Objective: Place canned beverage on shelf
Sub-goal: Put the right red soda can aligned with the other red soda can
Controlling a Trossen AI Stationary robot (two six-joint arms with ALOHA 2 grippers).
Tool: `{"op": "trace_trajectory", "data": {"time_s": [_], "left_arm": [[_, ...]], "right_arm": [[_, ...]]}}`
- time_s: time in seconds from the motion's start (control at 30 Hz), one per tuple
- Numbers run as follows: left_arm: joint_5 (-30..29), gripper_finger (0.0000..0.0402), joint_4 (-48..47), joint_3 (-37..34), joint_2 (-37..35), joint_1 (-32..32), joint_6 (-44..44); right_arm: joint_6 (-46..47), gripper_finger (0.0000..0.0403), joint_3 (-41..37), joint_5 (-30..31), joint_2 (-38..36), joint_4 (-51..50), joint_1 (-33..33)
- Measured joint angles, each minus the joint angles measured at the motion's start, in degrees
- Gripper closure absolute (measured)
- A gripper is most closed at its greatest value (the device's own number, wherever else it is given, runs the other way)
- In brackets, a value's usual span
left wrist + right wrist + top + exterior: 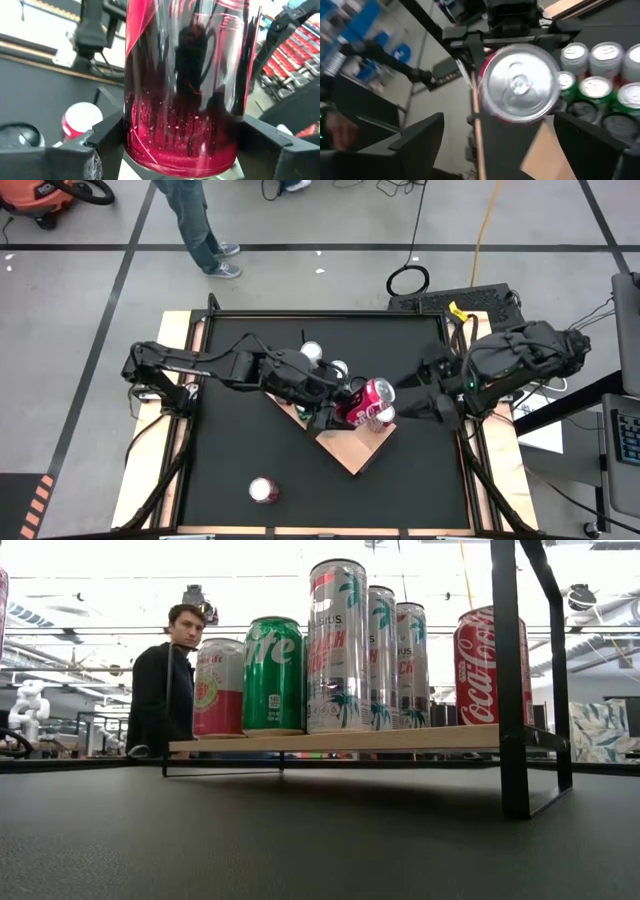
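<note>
1. Your red can is above the shelf, near the middle of the counter. In the high view it lies tilted, silver top toward the right arm.
2. Left gripper has it. The left wrist view shows the red can filling the frame, both dark fingers pressed to its sides. Call that gripper closed on the red can.
3. Right gripper sits just beside the can's top end. In the right wrist view its fingers stand wide on either side of the silver lid, clear of it. Open, holding nothing.
4. The shelf is a tan board set cornerwise on the black counter; you see one bare corner pointing toward the near edge in the high view.
5. From the low view the shelf carries a row of upright cans: a pink-and-white can, a green can, tall silver cans with palm prints, and a red cola can at the far right by a black rod.
6. One more red can stands alone on the counter toward the near edge, well apart from the shelf.
7. A person in dark clothing stands beyond the counter; jeans and shoes show in the high view.
</note>
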Motion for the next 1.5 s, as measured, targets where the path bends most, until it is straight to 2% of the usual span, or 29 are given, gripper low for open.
{"op": "trace_trajectory", "data": {"time_s": [0.17, 0.4, 0.67, 1.0, 1.5], "left_arm": [[1.1, 0.0115, -0.7, -0.2, 1.8, -0.4, -0.3], [2.2, 0.0115, 1.0, -0.1, 4.1, -0.4, -0.4], [5.3, 0.0116, 1.9, -0.2, 4.5, -0.4, 0.0], [5.4, 0.0116, 2.1, 0.0, 4.4, -0.5, 0.0], [7.0, 0.0116, 2.6, 0.0, 4.4, -0.7, 0.2]], "right_arm": [[-5.2, 0.0048, 4.9, -0.1, 3.4, -6.4, -0.1], [-8.1, 0.0048, 9.6, -2.4, 8.8, -13.5, -0.1], [-10.5, 0.0048, 10.1, -2.8, 9.9, -13.7, -0.1], [-9.6, 0.0048, 10.0, -2.7, 8.3, -15.0, 0.8], [-13.9, 0.0048, 9.9, -5.5, 12.1, -13.0, 0.6]]}}
